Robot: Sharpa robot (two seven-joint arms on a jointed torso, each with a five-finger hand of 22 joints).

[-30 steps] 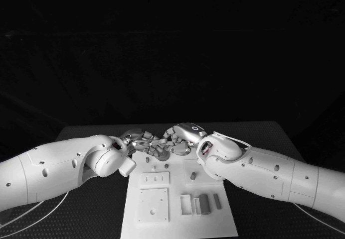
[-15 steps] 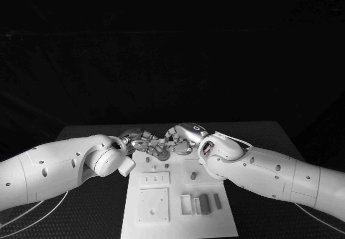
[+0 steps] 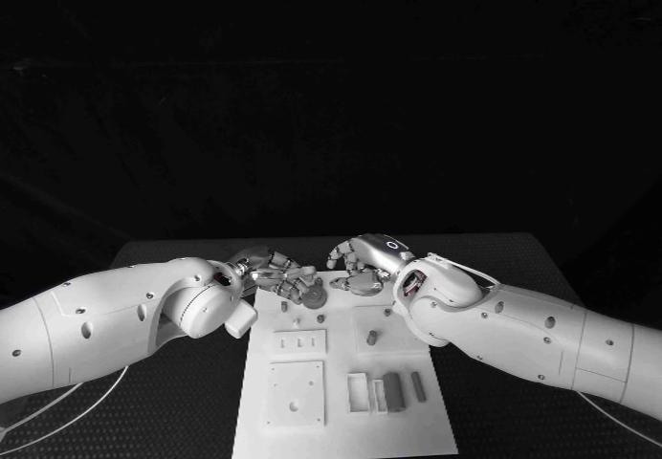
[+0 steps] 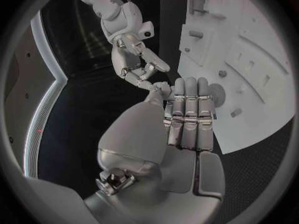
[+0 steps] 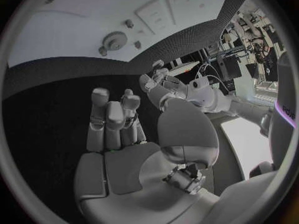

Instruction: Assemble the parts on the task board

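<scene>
The white task board [image 3: 345,426] lies in the middle of the table. My left hand [image 3: 283,279] hovers over its far left corner, fingers bent and together. Its thumb presses what looks like a small part [image 4: 164,87] against one finger. A round gear [image 3: 315,298] [image 5: 115,39] lies on the board just under those fingertips [image 4: 198,84]. My right hand [image 3: 363,266] hangs beside the left one over the far edge, fingers loosely curled. Its palm [image 5: 124,169] holds nothing. A short peg [image 3: 370,337] stands near the board's middle.
Two white plates with holes [image 3: 297,344] [image 3: 294,394] sit on the board's left half. Several loose bars [image 3: 393,390] lie on its near right. Small pegs [image 5: 129,23] stand near the gear. Black table [image 3: 165,258] surrounds the board.
The two hands were touching fingertip to fingertip over the far edge. The right hand has now drawn away to the right, and the left hand stays in place.
</scene>
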